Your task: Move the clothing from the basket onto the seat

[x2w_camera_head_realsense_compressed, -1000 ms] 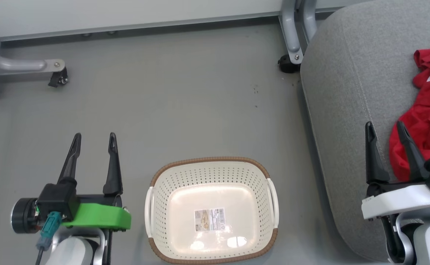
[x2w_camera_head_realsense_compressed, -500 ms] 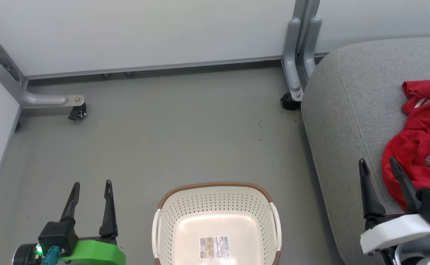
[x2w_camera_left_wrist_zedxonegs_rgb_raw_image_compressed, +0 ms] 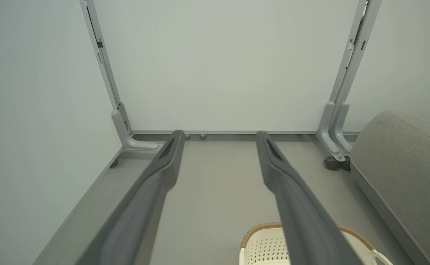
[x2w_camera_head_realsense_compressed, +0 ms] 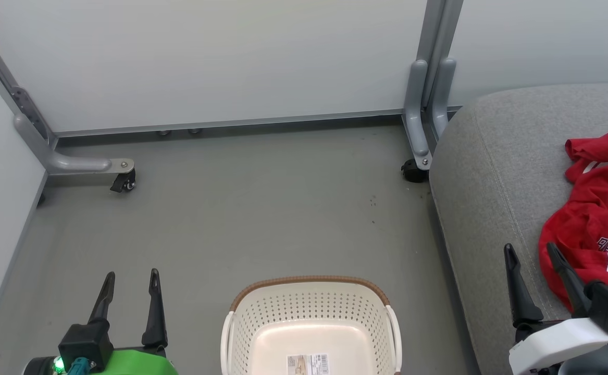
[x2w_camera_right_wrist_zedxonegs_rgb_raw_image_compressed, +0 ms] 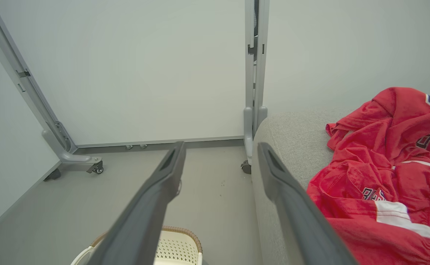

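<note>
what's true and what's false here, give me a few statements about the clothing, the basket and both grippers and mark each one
1. The clothing lies on the seat. True.
2. The basket holds a second garment. False: the part of its inside that shows is bare apart from a label.
3. The right gripper is shut on the clothing. False: it is open and holds nothing.
4. The left gripper is open. True.
5. The basket stands on the seat. False: it stands on the floor beside the seat.
</note>
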